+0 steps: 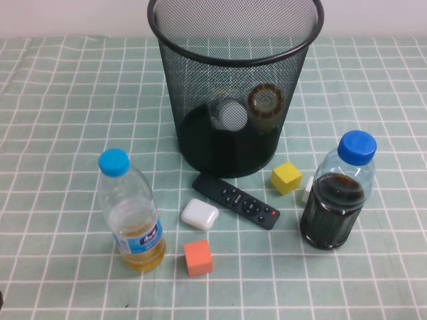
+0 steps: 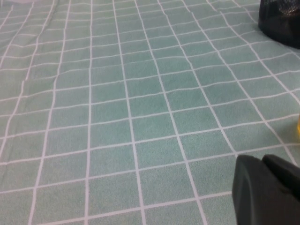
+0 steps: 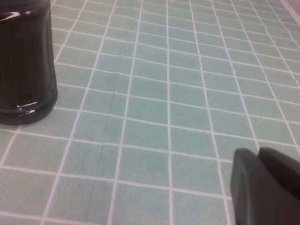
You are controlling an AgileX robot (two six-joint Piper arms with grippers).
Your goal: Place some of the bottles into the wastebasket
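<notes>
The black wire-mesh wastebasket (image 1: 235,80) stands at the back middle of the table. Through its mesh I see two bottles lying inside: the clear plastic bottle with a white cap (image 1: 227,114) and the small brownish bottle (image 1: 266,105) beside it. Neither gripper shows in the high view. My left gripper (image 2: 263,159) hangs well above bare cloth, fingers together and empty; the wastebasket's base (image 2: 281,23) is far from it. My right gripper (image 3: 258,153) is also shut and empty, over bare cloth near the dark-liquid bottle (image 3: 23,61).
A blue-capped bottle of yellow liquid (image 1: 131,213) stands front left and a blue-capped bottle of dark liquid (image 1: 337,193) front right. A black remote (image 1: 237,201), a white case (image 1: 199,215), an orange cube (image 1: 198,258) and a yellow cube (image 1: 286,177) lie between them.
</notes>
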